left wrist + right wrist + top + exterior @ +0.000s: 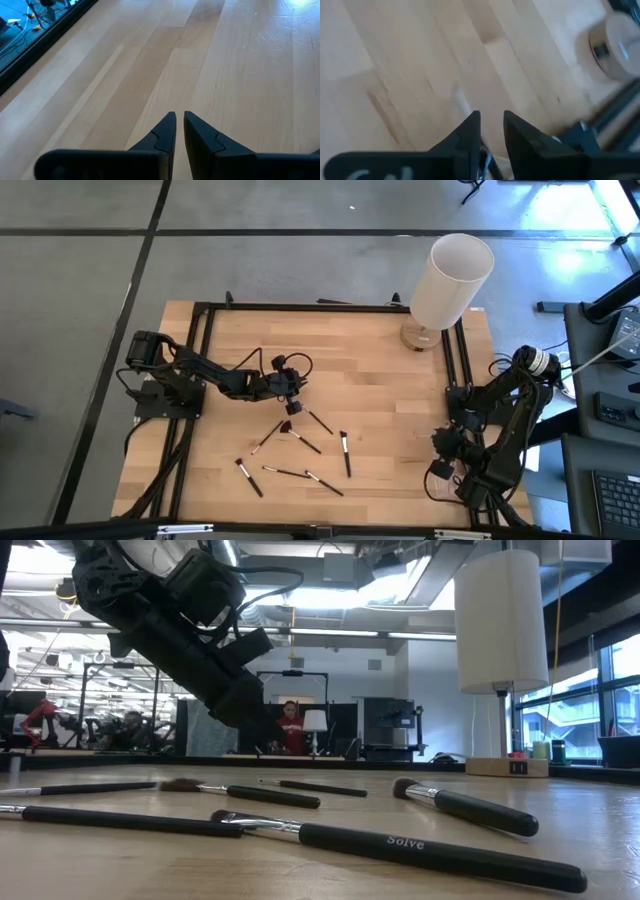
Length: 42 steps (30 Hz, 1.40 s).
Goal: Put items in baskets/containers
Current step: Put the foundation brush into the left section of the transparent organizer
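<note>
Several thin makeup brushes [345,452] with black handles lie flat and scattered on the near middle of the wooden table [380,380]. One of them has a reddish tip [287,426]. In the low view they lie close by [400,844]. My left gripper [180,118] hangs shut over bare wood just beyond the brushes [296,394], with nothing between its fingers. My right gripper [492,120] is part open with a brush between its fingers, by the table's right rail [447,442], away from the other brushes. A clear container stands by the right rail, partly hidden under my right arm.
A tall white cylinder [450,278] on a round wooden base stands at the far right corner and shows in the low view too [500,620]. A black metal frame [300,307] runs round the table. Bare wood lies between the scattered brushes and the clear container.
</note>
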{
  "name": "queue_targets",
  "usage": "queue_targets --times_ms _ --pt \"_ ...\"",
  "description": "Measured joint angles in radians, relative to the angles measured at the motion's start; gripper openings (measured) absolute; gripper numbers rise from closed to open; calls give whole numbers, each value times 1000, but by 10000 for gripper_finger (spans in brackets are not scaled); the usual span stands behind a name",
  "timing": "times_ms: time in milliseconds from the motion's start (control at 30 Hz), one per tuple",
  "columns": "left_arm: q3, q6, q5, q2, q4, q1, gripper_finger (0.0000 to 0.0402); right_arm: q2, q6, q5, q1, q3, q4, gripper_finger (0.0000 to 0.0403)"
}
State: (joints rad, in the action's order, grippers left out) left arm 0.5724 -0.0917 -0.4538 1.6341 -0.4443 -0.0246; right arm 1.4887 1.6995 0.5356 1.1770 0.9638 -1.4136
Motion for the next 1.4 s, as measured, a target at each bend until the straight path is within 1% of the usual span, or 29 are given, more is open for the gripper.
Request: queue_targets --times_ms 100,167,300,433,500,567,633,700,767,833,900,967,1033,1133,1233,1333,1400 --pt "0 0 0 0 0 0 32 0 6 -58 0 0 -1 82" --pt "0 0 0 0 0 0 32 0 6 -70 0 0 -1 77" --pt "0 0 0 0 0 0 32 0 0 -49 0 22 -23 65" --pt "0 0 0 0 0 0 32 0 -2 -19 -15 103 -116 59" --pt "0 0 0 0 -1 0 32 0 2 -18 -42 156 -157 59" --pt "0 0 0 0 -8 0 32 -1 1 -7 -84 203 -154 59" --pt "0 0 0 0 -17 0 32 -5 -3 -9 -143 235 -155 59" --pt "0 0 0 0 -32 0 32 -16 -26 -42 -224 249 -156 59" --pt "0 0 0 0 -58 0 32 -25 -121 -125 -323 250 -156 59" --pt "0 2 0 0 -81 0 32 -28 -269 -195 -434 244 -156 59" --pt "0 24 0 0 -113 0 32 -30 -434 -213 -556 241 -157 59" --pt "0 43 1 0 -136 0 32 -31 -608 -198 -684 241 -137 59" --pt "0 57 1 0 -139 0 32 -31 -796 -194 -813 241 -78 59" --pt "0 69 2 0 -136 0 32 -31 -1051 -250 -975 241 37 59" --pt "0 71 29 0 -117 0 32 -31 -1234 -309 -1070 241 99 59" --pt "0 70 61 0 -85 0 32 -31 -1352 -327 -1115 241 80 61" --pt "0 64 71 0 -62 -4 32 -31 -1415 -330 -1128 241 65 69"
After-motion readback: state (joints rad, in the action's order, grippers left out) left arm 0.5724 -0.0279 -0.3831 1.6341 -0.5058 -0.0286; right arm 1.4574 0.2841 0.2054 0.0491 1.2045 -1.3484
